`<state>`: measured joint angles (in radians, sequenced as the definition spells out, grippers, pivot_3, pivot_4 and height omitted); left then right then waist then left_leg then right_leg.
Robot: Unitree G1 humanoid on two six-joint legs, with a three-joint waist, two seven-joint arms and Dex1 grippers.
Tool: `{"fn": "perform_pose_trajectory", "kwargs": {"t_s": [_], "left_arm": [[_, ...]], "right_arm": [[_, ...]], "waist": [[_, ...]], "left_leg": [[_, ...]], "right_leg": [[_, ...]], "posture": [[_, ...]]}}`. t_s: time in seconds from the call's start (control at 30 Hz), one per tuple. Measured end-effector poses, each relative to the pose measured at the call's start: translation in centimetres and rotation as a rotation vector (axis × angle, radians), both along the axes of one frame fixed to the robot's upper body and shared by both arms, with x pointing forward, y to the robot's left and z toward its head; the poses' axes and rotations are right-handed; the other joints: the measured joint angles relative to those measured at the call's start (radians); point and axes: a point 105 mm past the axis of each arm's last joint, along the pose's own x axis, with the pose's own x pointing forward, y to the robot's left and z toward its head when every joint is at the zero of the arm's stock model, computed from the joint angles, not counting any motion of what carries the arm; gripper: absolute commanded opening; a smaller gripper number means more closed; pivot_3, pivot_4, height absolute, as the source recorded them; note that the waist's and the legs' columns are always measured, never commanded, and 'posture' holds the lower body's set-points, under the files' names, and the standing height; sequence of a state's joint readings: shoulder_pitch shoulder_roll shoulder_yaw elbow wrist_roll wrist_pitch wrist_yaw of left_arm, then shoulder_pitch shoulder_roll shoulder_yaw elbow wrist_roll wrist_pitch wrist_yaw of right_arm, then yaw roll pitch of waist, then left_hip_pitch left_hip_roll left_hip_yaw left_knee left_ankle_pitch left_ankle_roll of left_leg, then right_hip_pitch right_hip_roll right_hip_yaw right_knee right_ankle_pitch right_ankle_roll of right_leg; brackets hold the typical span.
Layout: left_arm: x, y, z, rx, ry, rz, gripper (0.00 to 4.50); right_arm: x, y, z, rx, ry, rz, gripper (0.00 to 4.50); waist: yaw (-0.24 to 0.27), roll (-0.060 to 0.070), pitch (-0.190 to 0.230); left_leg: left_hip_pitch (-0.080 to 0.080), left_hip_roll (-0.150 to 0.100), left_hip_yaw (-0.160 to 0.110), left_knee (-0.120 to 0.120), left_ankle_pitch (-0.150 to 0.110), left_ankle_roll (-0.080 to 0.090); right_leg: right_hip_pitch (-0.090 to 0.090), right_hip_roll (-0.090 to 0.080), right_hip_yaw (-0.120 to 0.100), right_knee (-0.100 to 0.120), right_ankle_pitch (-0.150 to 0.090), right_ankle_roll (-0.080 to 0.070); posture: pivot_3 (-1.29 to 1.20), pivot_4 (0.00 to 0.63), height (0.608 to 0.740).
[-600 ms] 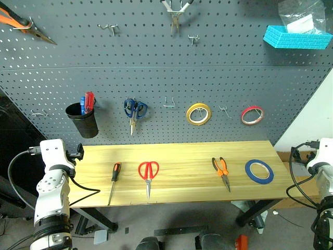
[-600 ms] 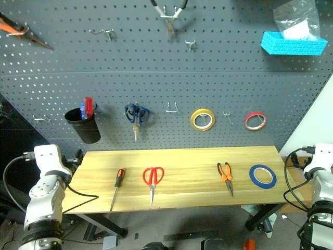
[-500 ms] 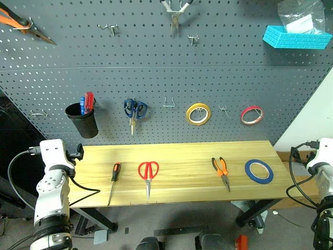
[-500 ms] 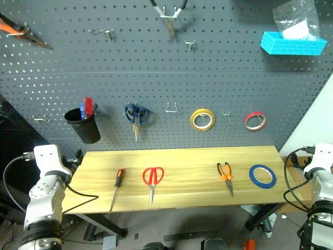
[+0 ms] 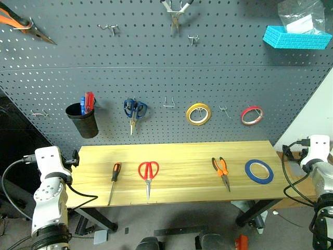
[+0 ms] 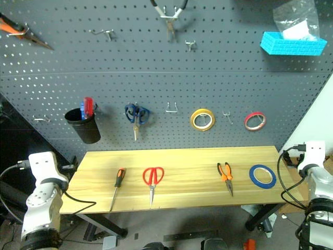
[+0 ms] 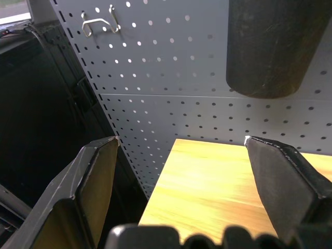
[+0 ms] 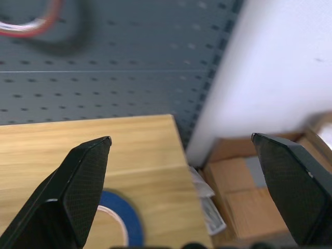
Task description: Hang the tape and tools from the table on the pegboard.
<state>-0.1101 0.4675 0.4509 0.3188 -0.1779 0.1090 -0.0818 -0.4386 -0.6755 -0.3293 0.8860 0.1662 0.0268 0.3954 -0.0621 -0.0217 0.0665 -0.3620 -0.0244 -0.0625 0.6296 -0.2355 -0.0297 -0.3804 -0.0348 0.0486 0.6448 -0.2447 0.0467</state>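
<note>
Lying on the table (image 5: 182, 156), the blue tape (image 8: 122, 215) sits beside the right gripper's (image 8: 181, 171) wide-apart, empty fingers (image 8: 78, 192).

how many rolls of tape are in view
3. A flat blue roll of tape lies near the right end of the light wooden table; a yellow roll and a thinner red roll hang on the dark grey pegboard above.
</note>
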Motion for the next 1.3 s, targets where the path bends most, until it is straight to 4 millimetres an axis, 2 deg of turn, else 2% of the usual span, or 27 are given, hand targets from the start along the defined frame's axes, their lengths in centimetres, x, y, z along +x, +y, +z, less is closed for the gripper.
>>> {"fn": "perform_pose_trajectory", "kwargs": {"t_s": [0.17,0.4,0.77,0.9,0.97,1.07,1.2,1.3], "left_arm": [[-0.2,0.0,-0.2,-0.008,0.014,0.008,4.17],[0.4,-0.3,0.1,-0.025,0.005,-0.009,4.17],[1.3,-0.9,0.2,-0.038,0.029,-0.034,4.17],[2.0,-2.1,0.7,0.010,0.027,-0.081,4.17],[2.7,-3.4,1.4,0.050,0.017,-0.131,4.17],[4.1,-7.7,2.7,0.147,0.017,-0.334,4.17],[4.9,-15.5,3.3,0.186,0.049,-0.716,4.17],[3.7,-21.9,3.5,0.131,0.094,-1.066,4.17]], "right_arm": [[0.2,0.7,-0.1,-0.003,0.001,0.036,4.50],[0.1,0.5,-0.1,-0.017,0.005,0.017,4.50],[-0.1,0.6,-0.1,-0.028,0.001,0.027,4.50],[0.1,0.8,0.4,-0.039,-0.008,0.038,4.50],[0.0,1.0,0.4,-0.041,0.002,0.051,4.50],[-0.6,2.6,-0.7,-0.040,0.074,0.132,4.50],[-1.3,5.6,-1.6,-0.007,0.172,0.245,4.50],[-1.7,7.9,-2.0,0.028,0.244,0.322,4.50]], "waist": [[0.006,0.000,0.000],[0.004,0.001,0.000],[0.012,0.001,0.001],[0.012,0.001,0.002],[0.012,0.001,0.005],[0.016,0.003,0.012],[0.013,0.008,0.038],[0.004,0.010,0.064]], "left_leg": [[0.000,0.000,-0.001,0.000,0.000,0.000],[-0.001,-0.016,-0.038,0.000,0.003,0.000],[-0.003,-0.017,-0.036,-0.001,0.003,0.000],[-0.002,-0.018,-0.037,-0.001,0.003,0.000],[-0.002,-0.017,-0.036,-0.001,0.003,0.000],[-0.003,-0.017,-0.033,-0.001,0.003,0.000],[-0.004,-0.017,-0.028,0.000,0.003,0.001],[-0.004,-0.016,-0.025,-0.001,0.003,0.001]], "right_leg": [[0.001,0.000,-0.001,0.000,0.000,0.000],[0.012,-0.017,-0.032,0.000,-0.006,-0.003],[0.012,-0.020,-0.031,0.000,-0.008,-0.001],[0.012,-0.020,-0.031,0.000,-0.009,-0.001],[0.012,-0.019,-0.030,0.000,-0.009,-0.001],[0.011,-0.019,-0.030,-0.001,-0.009,-0.001],[0.010,-0.019,-0.027,0.001,-0.010,-0.003],[0.008,-0.018,-0.026,0.001,-0.010,-0.002]], "posture": [[-0.01,0.015,0.740],[-0.02,0.013,0.740],[-0.03,0.027,0.740],[-0.04,0.046,0.740],[-0.06,0.063,0.740],[-0.08,0.087,0.740],[-0.13,0.140,0.740],[-0.14,0.164,0.740]]}}
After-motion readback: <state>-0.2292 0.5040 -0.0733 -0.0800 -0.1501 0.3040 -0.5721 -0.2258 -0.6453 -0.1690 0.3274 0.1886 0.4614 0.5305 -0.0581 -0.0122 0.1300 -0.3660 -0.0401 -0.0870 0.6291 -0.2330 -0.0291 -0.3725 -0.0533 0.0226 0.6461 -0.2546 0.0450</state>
